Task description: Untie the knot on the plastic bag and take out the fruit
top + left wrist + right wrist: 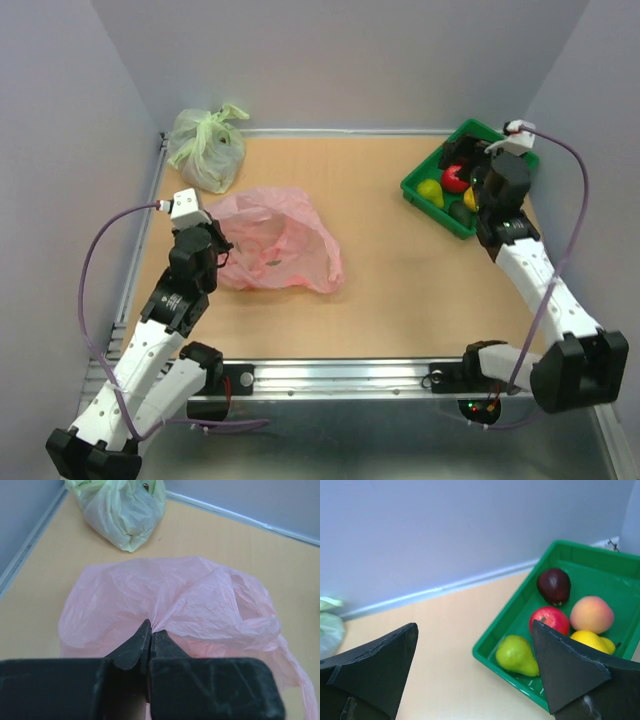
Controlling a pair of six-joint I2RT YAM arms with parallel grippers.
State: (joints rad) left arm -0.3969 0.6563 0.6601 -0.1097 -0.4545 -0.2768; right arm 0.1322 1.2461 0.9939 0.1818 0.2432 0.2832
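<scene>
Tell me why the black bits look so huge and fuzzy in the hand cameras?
Left wrist view: the left fingers sit close to the lens, big and soft-edged; the plastic bag looks crisp. Right wrist view: the right fingers blur too; the fruit looks sharp. Top external view: even light, faint shadows.

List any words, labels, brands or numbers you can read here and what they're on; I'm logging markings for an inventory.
No readable text in any view.
The pink bag, the green bag, the green tray and the fruit in it show no print.
A dark speck on the pink bag is too small to tell whether it is lettering.
</scene>
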